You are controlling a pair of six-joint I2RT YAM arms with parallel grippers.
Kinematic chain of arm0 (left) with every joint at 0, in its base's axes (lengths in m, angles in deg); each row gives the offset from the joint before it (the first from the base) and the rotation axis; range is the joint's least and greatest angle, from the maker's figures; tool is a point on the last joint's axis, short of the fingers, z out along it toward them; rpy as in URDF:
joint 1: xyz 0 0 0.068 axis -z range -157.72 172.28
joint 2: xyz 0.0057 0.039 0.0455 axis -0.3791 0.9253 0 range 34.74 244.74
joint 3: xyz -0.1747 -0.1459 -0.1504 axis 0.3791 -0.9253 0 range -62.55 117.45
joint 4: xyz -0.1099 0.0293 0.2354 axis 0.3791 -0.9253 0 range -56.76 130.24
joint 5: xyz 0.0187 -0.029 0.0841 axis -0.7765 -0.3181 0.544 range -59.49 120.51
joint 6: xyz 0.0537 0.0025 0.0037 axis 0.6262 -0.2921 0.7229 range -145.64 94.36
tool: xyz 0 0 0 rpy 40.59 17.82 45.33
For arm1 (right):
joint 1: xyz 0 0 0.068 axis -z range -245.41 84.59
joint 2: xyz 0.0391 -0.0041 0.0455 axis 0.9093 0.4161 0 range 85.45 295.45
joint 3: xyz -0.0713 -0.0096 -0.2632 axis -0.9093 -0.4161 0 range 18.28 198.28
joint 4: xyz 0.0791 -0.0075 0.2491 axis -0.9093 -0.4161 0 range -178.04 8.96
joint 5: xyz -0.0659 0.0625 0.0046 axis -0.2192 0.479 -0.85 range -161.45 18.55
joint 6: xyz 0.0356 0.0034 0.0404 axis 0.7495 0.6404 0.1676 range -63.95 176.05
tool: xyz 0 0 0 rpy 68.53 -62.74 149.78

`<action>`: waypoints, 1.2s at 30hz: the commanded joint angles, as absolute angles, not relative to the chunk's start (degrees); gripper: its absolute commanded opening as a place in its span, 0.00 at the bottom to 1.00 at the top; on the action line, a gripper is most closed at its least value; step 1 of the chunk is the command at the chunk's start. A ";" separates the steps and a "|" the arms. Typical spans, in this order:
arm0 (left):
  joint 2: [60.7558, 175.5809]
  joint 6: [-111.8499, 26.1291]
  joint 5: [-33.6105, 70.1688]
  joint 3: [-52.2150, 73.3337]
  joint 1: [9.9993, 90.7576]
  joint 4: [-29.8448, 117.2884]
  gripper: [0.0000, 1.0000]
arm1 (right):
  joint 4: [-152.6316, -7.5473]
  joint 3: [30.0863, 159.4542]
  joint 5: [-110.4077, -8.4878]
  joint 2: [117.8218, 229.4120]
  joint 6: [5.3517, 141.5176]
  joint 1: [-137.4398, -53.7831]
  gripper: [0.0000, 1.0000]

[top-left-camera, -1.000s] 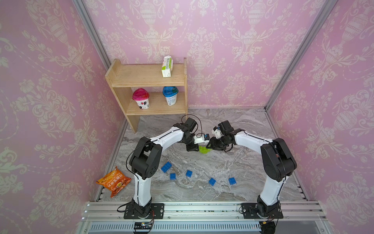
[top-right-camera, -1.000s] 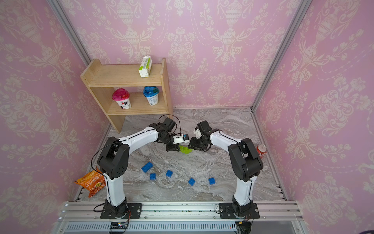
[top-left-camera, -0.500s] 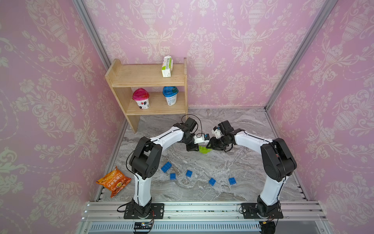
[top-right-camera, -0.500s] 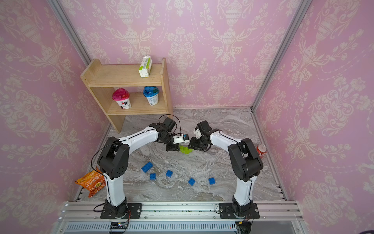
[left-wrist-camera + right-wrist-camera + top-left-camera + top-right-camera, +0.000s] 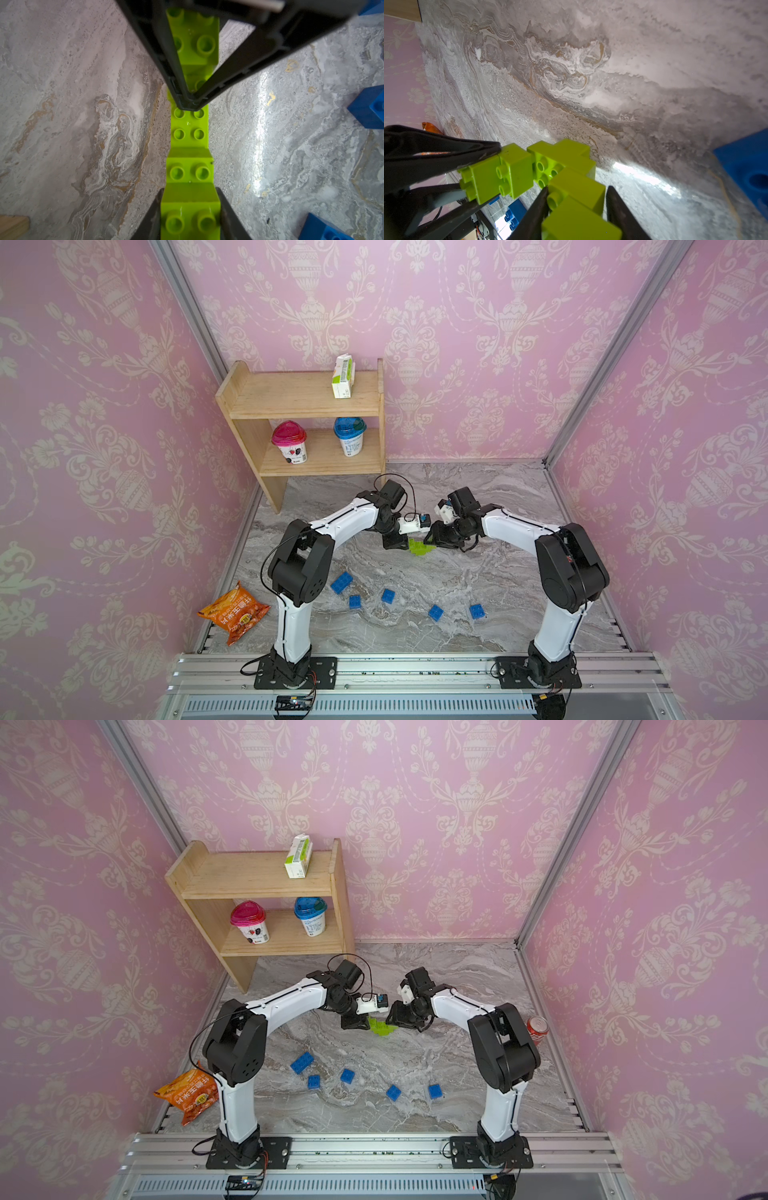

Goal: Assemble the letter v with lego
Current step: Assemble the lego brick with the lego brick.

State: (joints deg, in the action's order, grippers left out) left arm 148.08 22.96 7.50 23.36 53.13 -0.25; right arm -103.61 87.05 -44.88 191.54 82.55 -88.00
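A stepped chain of lime-green lego [image 5: 419, 547] [image 5: 382, 1028] hangs just above the marble table [image 5: 478, 572], between my two arms. My left gripper [image 5: 406, 542] [image 5: 190, 218] is shut on the brick at one end. My right gripper [image 5: 431, 540] [image 5: 577, 207] is shut on the brick at the other end. In the left wrist view the chain [image 5: 189, 128] dips to a low middle brick, and the right gripper [image 5: 190, 104] clamps the far end. In the right wrist view the left gripper [image 5: 496, 172] pinches the far brick [image 5: 508, 172]. Several blue lego bricks [image 5: 388, 596] lie loose nearer the front.
A wooden shelf [image 5: 307, 406] stands at the back left, holding two cups and a carton. An orange snack bag [image 5: 232, 612] lies at the front left edge. A red soda can [image 5: 537, 1029] stands by the right wall. Pink walls enclose three sides.
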 commanded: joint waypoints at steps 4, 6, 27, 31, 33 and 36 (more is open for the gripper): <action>150.13 24.63 8.54 26.02 53.22 -4.05 0.00 | -103.10 87.36 -43.94 193.20 81.93 -87.75 0.45; 150.49 24.85 8.60 26.35 53.30 -4.49 0.00 | -103.04 87.32 -43.98 193.21 81.89 -87.80 0.44; 152.93 26.62 11.59 28.81 54.06 -8.60 0.00 | -102.75 87.25 -43.54 193.56 82.07 -87.65 0.43; 153.42 26.58 12.05 29.12 54.49 -8.83 0.00 | -102.75 87.36 -43.45 193.73 82.02 -87.64 0.43; 153.89 26.44 12.05 29.32 54.70 -8.97 0.00 | -102.74 87.27 -43.49 193.73 81.98 -87.60 0.43; 154.66 26.30 12.23 29.95 54.93 -9.41 0.00 | -102.66 87.12 -43.45 193.74 81.96 -87.64 0.43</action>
